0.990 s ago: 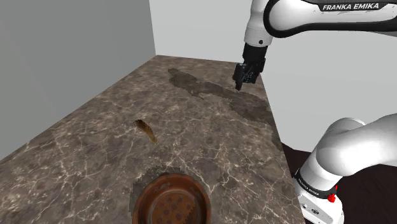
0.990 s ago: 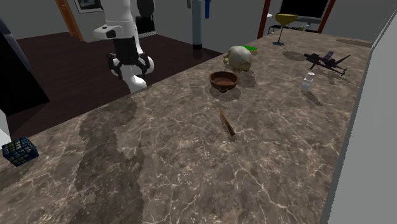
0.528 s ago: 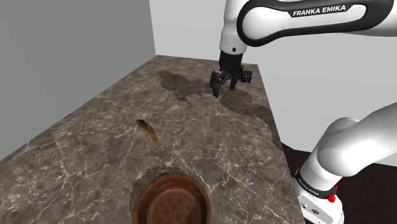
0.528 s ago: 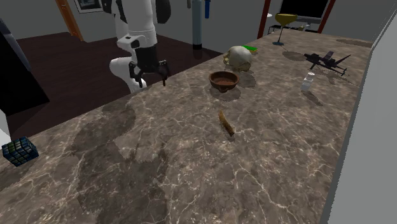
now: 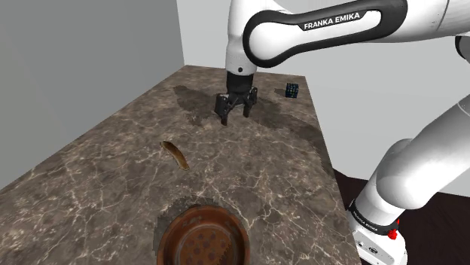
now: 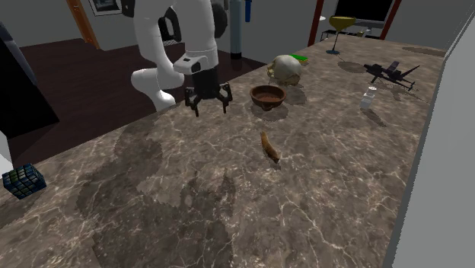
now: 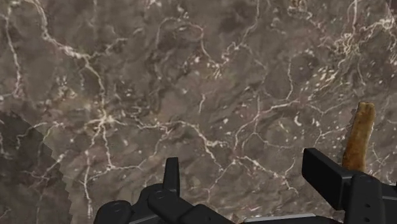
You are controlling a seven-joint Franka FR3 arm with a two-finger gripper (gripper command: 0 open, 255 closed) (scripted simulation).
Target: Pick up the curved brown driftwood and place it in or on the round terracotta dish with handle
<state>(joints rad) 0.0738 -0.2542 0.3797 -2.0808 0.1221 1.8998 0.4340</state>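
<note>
Shoulder view: the gripper (image 5: 235, 115) hangs above the marble counter (image 5: 113, 143), fingers spread wide, empty; the driftwood (image 5: 175, 155) lies well apart. Second exterior view: driftwood near the dish (image 6: 256, 92), not touching. Wrist view: driftwood outside one finger (image 7: 321, 168).

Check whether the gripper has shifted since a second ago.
Yes. In the shoulder view the gripper, open, has travelled leftward, from in front of the dark cube to well left of it, nearer the driftwood.
</note>
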